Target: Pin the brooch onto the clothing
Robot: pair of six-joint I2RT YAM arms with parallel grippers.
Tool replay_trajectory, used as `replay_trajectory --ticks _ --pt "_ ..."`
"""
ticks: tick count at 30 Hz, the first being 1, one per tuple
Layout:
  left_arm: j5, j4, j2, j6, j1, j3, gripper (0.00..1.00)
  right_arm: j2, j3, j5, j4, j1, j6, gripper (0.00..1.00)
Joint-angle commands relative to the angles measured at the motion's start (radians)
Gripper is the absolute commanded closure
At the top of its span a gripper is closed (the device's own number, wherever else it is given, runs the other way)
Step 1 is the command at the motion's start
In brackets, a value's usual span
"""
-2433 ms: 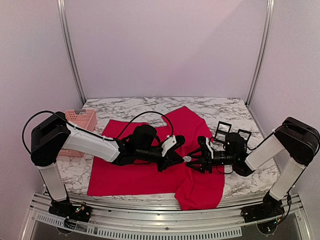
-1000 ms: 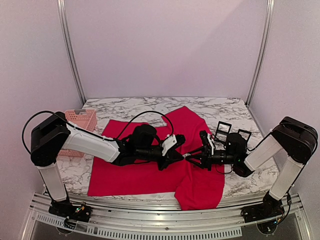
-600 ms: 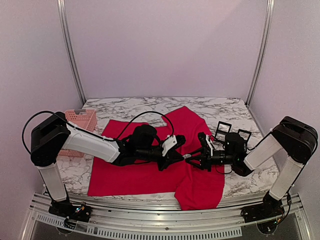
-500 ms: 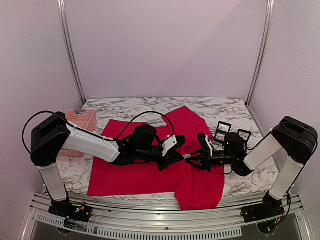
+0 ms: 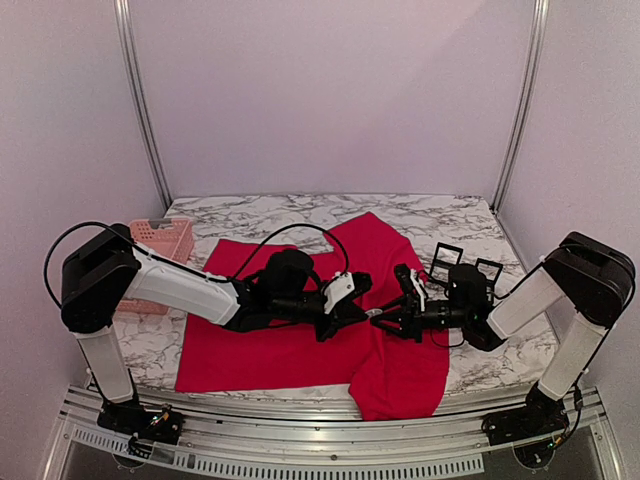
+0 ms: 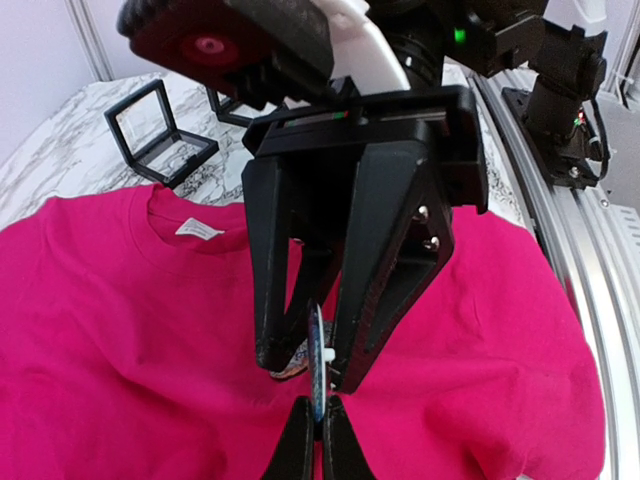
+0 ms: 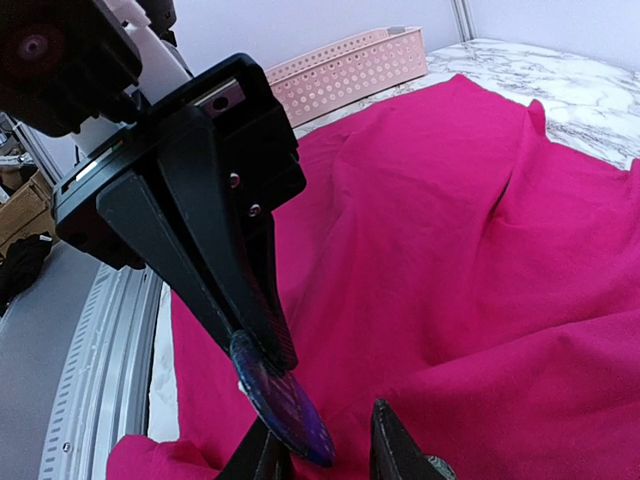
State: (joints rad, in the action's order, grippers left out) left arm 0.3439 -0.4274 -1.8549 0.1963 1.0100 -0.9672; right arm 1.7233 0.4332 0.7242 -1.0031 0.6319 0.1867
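The red T-shirt (image 5: 265,345) lies spread on the marble table; it also shows in the left wrist view (image 6: 120,320) with its white neck label (image 6: 198,230), and in the right wrist view (image 7: 480,230). My left gripper (image 5: 362,306) is shut on the rim of the brooch (image 5: 372,314), a thin blue-purple disc seen edge-on (image 6: 318,365) and at a slant (image 7: 285,405), held just above the shirt. My right gripper (image 5: 384,318) faces it, open, with its fingers (image 6: 390,270) on either side of the disc. One right finger lies against the brooch; whether it grips is unclear.
A pink perforated basket (image 5: 160,240) stands at the left edge, also in the right wrist view (image 7: 350,65). Two black framed boxes (image 5: 447,258) sit behind my right gripper and show in the left wrist view (image 6: 160,130). A metal rail (image 5: 300,440) runs along the front.
My right gripper has turned and closed partway, its fingers now straddling the brooch. Over the last half second both arms are nearly still.
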Motion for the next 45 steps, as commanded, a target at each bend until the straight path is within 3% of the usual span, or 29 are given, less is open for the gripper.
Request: replay_trajectory --ticks 1,31,45 --pt "0.059 0.012 0.029 0.022 0.052 0.019 1.0 0.017 0.032 -0.013 -0.047 -0.015 0.029 0.72" --pt "0.039 0.025 0.056 0.149 0.094 0.052 1.0 0.036 0.042 -0.056 -0.029 -0.053 0.12 0.79" --pt "0.016 0.071 0.036 0.124 0.079 0.034 1.0 0.02 0.011 0.006 -0.072 -0.062 0.115 0.74"
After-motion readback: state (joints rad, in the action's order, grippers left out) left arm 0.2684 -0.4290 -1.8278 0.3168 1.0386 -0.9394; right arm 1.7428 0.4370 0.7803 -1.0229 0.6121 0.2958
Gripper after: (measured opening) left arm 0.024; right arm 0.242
